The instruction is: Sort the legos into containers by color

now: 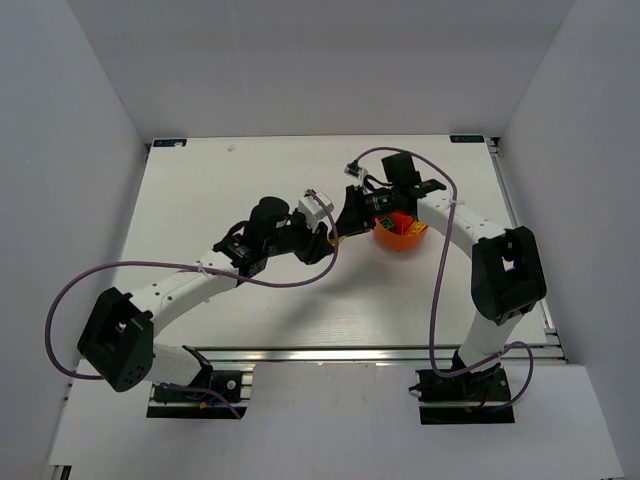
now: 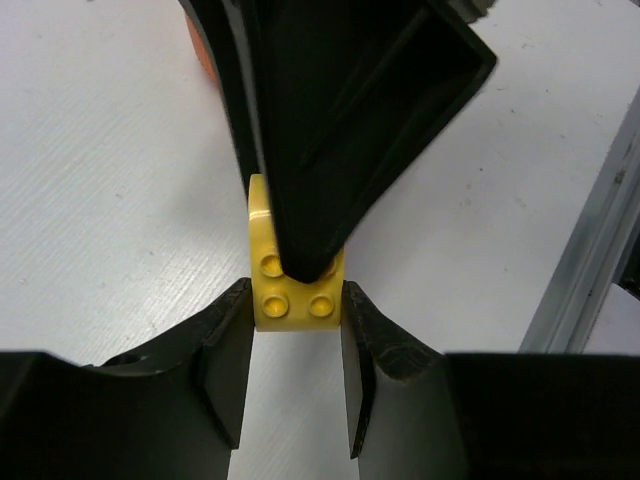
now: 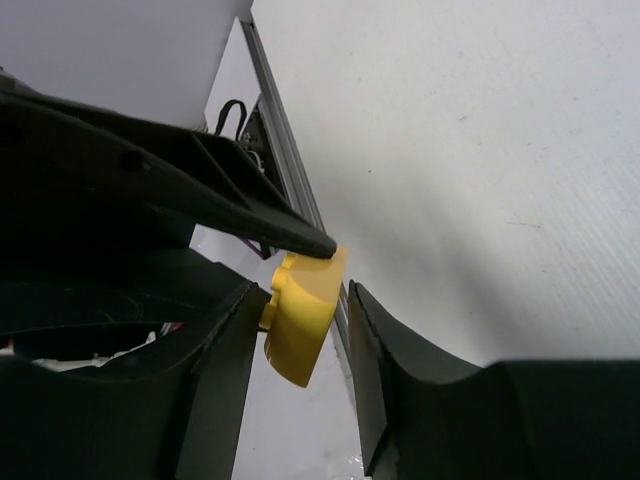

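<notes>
Beside bowl (image 1: pixel 405 243), yellow brick (image 2: pixel 295 292) between jaws

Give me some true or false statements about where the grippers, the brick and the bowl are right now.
1. The yellow brick sits between the fingers of the left gripper. True.
2. The bowl is blue. False: it is orange.
3. The right gripper is far from the brick. False: the brick lies between its fingers.
4. The brick's studs show in the left wrist view. True.
</notes>
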### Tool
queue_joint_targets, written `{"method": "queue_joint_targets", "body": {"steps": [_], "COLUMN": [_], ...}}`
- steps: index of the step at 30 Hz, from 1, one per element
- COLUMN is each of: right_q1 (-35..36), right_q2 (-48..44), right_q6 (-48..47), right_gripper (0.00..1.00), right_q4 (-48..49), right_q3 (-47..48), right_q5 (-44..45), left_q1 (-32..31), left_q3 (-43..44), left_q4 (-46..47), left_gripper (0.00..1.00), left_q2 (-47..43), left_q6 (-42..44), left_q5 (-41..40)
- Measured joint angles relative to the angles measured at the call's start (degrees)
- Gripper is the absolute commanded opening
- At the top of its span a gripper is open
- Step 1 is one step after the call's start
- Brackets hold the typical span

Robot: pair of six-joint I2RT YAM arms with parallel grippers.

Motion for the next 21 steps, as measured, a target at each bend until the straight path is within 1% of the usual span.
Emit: {"method": "queue_joint_targets", "body": {"steps": [2, 4, 6, 8, 9, 10, 11, 12, 13, 14, 15, 16, 17, 18, 20, 21], "right_q1": [0.0, 0.1, 0.1, 0.0, 0.0, 0.0, 0.0, 0.0, 0.0, -0.1, -0.1, -0.1, -0.1, -0.3, -0.7, -1.1], "right_q2": [0.0, 0.0, 0.0, 0.0, 0.0, 0.0, 0.0, 0.0, 0.0, 0.0, 0.0, 0.0, 0.0, 0.0, 0.0, 0.0], "right_q6": [-0.1, 0.0, -0.1, -0.2, -0.4, -0.3, 0.2, 0.2, 0.2, 0.2, 0.1, -0.1, -0.6, -1.1, -3.0, -4.3], "right_gripper": [0.49, 0.49, 0.47, 0.34, 0.30, 0.19, 0.15, 0.11, 0.04, 0.01, 0.00, 0.00, 0.00, 0.00, 0.00, 0.00], "right_q4": [-0.1, 0.0, 0.0, 0.0, 0.0, 0.0, 0.0, 0.0, 0.0, 0.0, 0.0, 0.0, 0.0, -0.3, -2.1, -3.3], "right_q3": [0.0, 0.0, 0.0, 0.0, 0.0, 0.0, 0.0, 0.0, 0.0, 0.0, 0.0, 0.0, 0.0, 0.0, 0.7, 1.6], "right_q5": [-0.9, -1.4, -1.7, -1.9, -1.9, -1.8, -1.6, -1.5, -1.4, -1.5, -1.5, -1.6, -1.6, -1.6, -1.0, -0.5], "left_q1": [0.0, 0.0, 0.0, 0.0, 0.0, 0.0, 0.0, 0.0, 0.0, 0.0, 0.0, 0.0, 0.0, 0.0, 0.0, 0.0], "left_q3": [0.3, 0.7, 0.7, 0.7, 0.8, 0.8, 0.9, 0.9, 1.0, 1.0, 1.0, 1.0, 1.1, 1.1, 1.1, 1.1], "left_q4": [0.4, 0.7, 0.7, 0.8, 0.8, 0.8, 0.8, 0.8, 0.8, 0.8, 0.8, 0.8, 0.9, 1.0, 0.9, 0.9], "left_gripper": [0.31, 0.31, 0.31, 0.31, 0.31, 0.32, 0.35, 0.40, 0.46, 0.64, 0.71, 0.84, 0.87, 0.94, 0.98, 0.98], "left_q2": [0.1, 0.1, 0.1, 0.3, 0.4, 0.4, 0.5, 0.5, 0.6, 0.6, 0.6, 0.6, 0.6, 0.6, 0.3, 0.0], "left_q6": [0.4, 0.6, 0.8, 1.0, 1.0, 1.2, 1.3, 1.4, 1.4, 1.4, 1.7, 1.5, 1.5, 1.1, 0.8, 0.5], "left_q5": [-0.6, -1.1, -1.2, -1.4, -1.5, -1.6, -1.7, -1.7, -1.7, -1.7, -1.7, -1.7, -1.8, -1.9, -2.2, -2.4]}}
